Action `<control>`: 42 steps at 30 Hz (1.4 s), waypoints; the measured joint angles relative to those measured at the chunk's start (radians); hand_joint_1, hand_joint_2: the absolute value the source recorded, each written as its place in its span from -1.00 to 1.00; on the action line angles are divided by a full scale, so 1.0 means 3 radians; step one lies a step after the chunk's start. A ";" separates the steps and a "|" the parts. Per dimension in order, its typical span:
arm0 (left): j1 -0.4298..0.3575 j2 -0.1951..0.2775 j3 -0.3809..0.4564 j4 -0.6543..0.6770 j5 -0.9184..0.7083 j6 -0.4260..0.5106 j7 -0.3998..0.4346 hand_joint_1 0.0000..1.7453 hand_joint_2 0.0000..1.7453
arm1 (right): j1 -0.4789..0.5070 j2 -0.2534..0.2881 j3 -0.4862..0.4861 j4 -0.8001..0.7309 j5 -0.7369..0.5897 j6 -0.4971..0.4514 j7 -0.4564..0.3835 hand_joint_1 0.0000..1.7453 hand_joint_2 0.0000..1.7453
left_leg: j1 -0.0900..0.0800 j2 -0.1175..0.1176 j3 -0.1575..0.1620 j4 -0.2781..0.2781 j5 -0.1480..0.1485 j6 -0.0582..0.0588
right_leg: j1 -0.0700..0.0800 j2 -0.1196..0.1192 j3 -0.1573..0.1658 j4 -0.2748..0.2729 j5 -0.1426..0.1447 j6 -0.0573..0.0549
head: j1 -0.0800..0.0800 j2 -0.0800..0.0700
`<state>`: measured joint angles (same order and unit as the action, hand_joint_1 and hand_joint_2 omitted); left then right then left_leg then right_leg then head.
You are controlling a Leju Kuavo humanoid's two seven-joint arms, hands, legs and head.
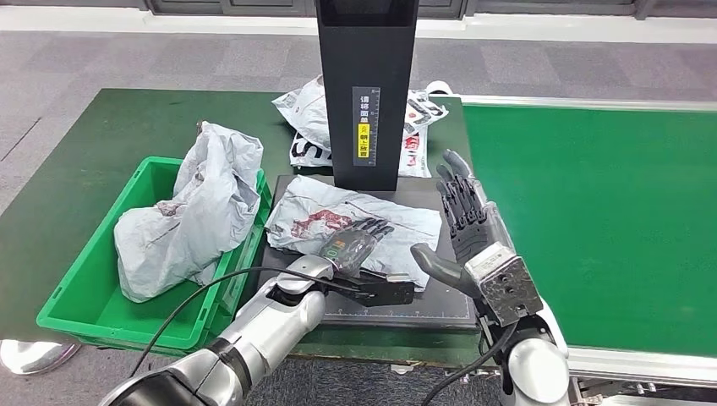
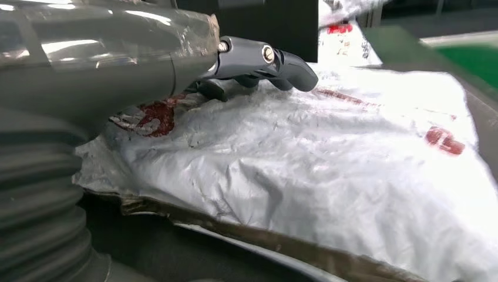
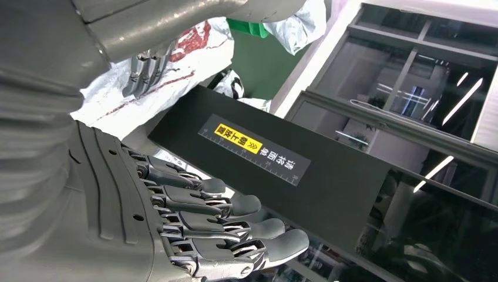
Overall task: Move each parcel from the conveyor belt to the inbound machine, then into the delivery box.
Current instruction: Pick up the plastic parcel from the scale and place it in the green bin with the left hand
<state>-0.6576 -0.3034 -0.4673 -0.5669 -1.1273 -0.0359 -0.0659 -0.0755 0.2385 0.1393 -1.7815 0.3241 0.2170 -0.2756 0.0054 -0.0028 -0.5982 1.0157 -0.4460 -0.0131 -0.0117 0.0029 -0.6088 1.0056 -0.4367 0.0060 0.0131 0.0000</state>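
We count four parcels in total. One grey parcel (image 1: 190, 216) lies in the green delivery box (image 1: 84, 296), and there is one such box. One white parcel with red print (image 1: 338, 216) lies on the platform of the inbound machine (image 1: 365, 85), and we see one machine. Two more white parcels (image 1: 355, 123) lie behind the machine's black column. There is one green conveyor belt (image 1: 609, 220). We see two robot hands: the left hand (image 1: 355, 245) and the right hand (image 1: 469, 224).
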 joint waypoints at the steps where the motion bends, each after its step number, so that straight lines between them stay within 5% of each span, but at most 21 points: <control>1: -0.0037 -0.0006 -0.0001 0.0075 0.0000 0.0000 0.0001 -1.00 1.00 | 0.0009 0.0002 0.0000 -0.0003 0.0000 -0.0001 -0.0002 -1.00 1.00 | 0.0000 -0.0001 0.0000 0.0000 0.0000 0.0000 | 0.0000 0.0000 0.0000 0.0000 0.0000 0.0000 | 0.0000 0.0000; 4: -0.0124 -0.0019 -0.0016 0.0238 0.0000 0.0001 0.0002 -0.99 1.00 | 0.0022 0.0007 0.0000 -0.0007 0.0000 -0.0001 -0.0003 -1.00 1.00 | 0.0000 -0.0001 0.0000 0.0000 0.0000 0.0000 | 0.0000 0.0000 0.0001 0.0000 0.0000 0.0000 | 0.0000 0.0000; 8: -0.0205 -0.0032 -0.0036 0.0384 0.0001 -0.0019 0.0043 1.00 1.00 | 0.0032 0.0009 -0.0007 -0.0010 -0.0014 -0.0029 -0.0009 -1.00 1.00 | 0.0000 -0.0001 0.0001 0.0000 0.0000 0.0000 | 0.0000 -0.0001 0.0003 0.0000 0.0000 0.0000 | 0.0000 0.0000; 20: -0.0385 0.0086 -0.0038 0.0703 0.0083 -0.0151 0.0203 1.00 1.00 | 0.0206 -0.0070 -0.0010 -0.0066 -0.0182 -0.0174 -0.0164 -1.00 1.00 | 0.0001 0.0000 0.0011 -0.0002 0.0000 0.0000 | 0.0001 -0.0001 0.0013 0.0000 0.0000 0.0000 | 0.0000 0.0000; 29: -0.0356 0.0273 0.0136 0.0463 0.0133 0.0946 0.0191 1.00 1.00 | 0.0357 -0.0189 -0.0009 -0.0088 -0.0213 -0.0247 -0.0202 -1.00 1.00 | 0.0001 0.0000 0.0010 -0.0002 0.0003 -0.0004 | 0.0002 -0.0001 0.0011 0.0001 0.0001 -0.0002 | 0.0000 0.0000; 35: -0.0087 0.0469 0.0416 -0.0442 0.0021 0.1482 0.0256 1.00 1.00 | 0.0507 -0.0197 -0.0017 -0.0200 -0.0161 -0.0280 -0.0202 -1.00 1.00 | 0.0001 0.0003 0.0009 -0.0003 0.0001 -0.0006 | 0.0002 0.0002 0.0008 0.0001 -0.0001 -0.0005 | 0.0000 0.0000; 42: 0.0644 0.0643 0.0983 -0.2491 0.0381 0.1609 -0.0051 1.00 1.00 | 0.0691 -0.0199 -0.0092 -0.0278 -0.0096 -0.0337 -0.0289 -1.00 1.00 | 0.0003 0.0011 0.0004 -0.0004 -0.0006 -0.0007 | 0.0003 0.0010 0.0001 0.0002 -0.0008 -0.0009 | 0.0000 0.0000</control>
<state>-0.4644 -0.1103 -0.1725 -1.3143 -1.0129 0.4467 -0.0811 0.1319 0.1787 0.1118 -1.8649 0.2954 0.1160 -0.3624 0.0065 0.0006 -0.5969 1.0145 -0.4478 -0.0153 -0.0108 0.0058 -0.6087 1.0061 -0.4392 0.0034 0.0130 0.0000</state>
